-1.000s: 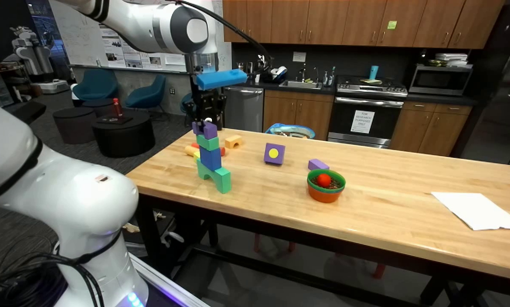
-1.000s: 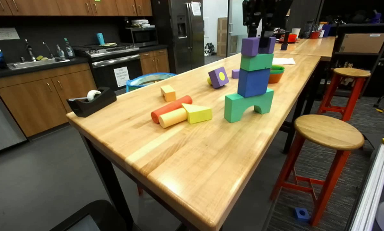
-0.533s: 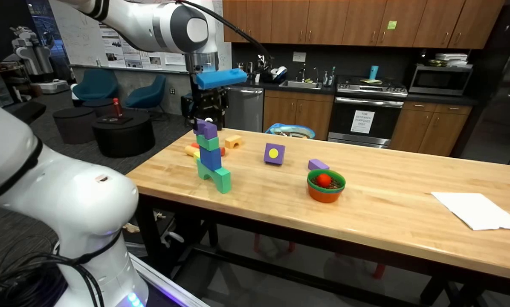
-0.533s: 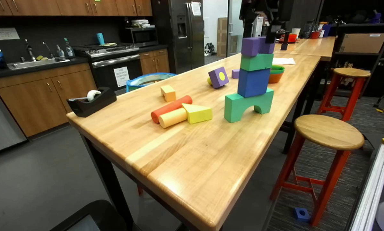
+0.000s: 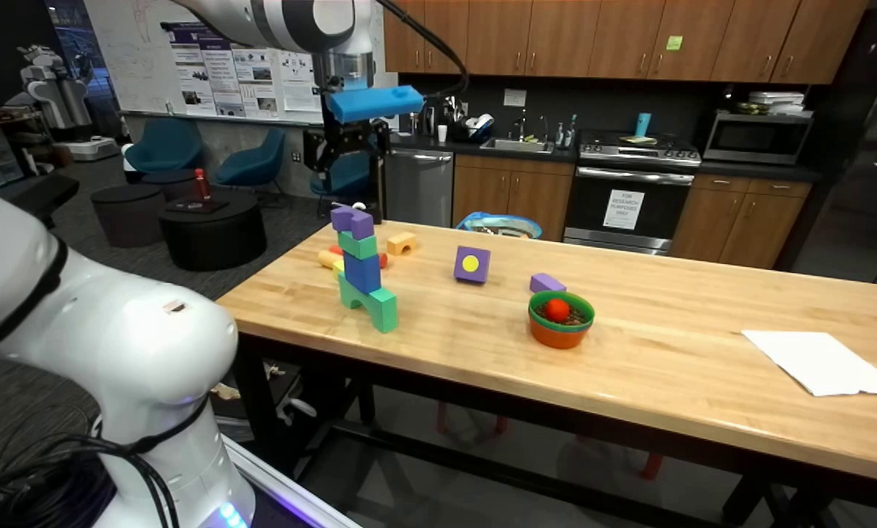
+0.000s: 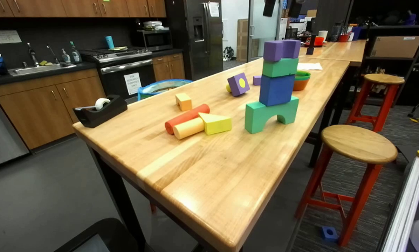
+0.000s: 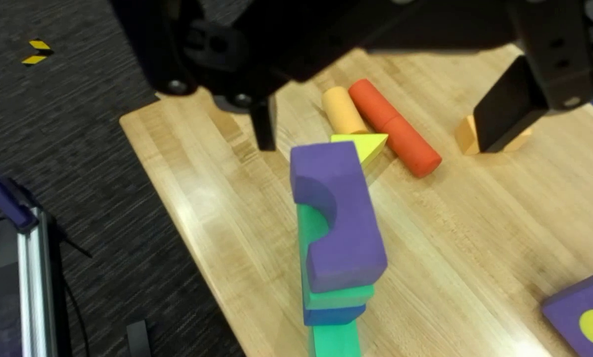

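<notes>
Currently, the gripper [image 7: 378, 147] is spread, clear above the purple arch block [image 7: 351, 218]. This block tops, in descending order, a green block [image 6: 280, 68], blue block [image 6: 277, 91] and green arch [image 6: 265, 110] on the table [image 6: 209, 168]. Well apart, nested green and orange bowls [image 5: 559, 339] contain a red ball [image 5: 556, 309] and brown material [image 5: 575, 318].

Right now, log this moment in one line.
pincer: open, empty, above purple arch | top down: purple arch, green block, blue block, green arch | green arch: on table
</notes>
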Controlling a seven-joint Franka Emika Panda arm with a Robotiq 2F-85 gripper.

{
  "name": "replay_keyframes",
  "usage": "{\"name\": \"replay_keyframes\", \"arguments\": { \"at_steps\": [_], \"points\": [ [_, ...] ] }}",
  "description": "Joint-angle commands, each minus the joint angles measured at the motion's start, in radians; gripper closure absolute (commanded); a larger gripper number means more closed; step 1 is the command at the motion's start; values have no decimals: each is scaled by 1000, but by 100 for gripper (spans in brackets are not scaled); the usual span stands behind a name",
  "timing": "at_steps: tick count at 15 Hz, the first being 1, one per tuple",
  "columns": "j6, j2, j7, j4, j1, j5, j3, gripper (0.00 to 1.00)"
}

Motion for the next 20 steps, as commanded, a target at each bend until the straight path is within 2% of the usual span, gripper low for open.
{"name": "replay_keyframes", "arguments": {
  "at_steps": [1, 6, 12, 17, 20],
  "points": [
    [37, -49, 32, 35, -41, 39, -32, 0],
    [220, 30, 61, 79, -107, 40, -131, 0],
    [413, 286, 23, 156, -121, 58, -232, 0],
    [468, 547, 0, 278, -175, 28, -208, 0],
    [477, 691, 18, 365, -234, -57, -168, 0]
  ]
}}
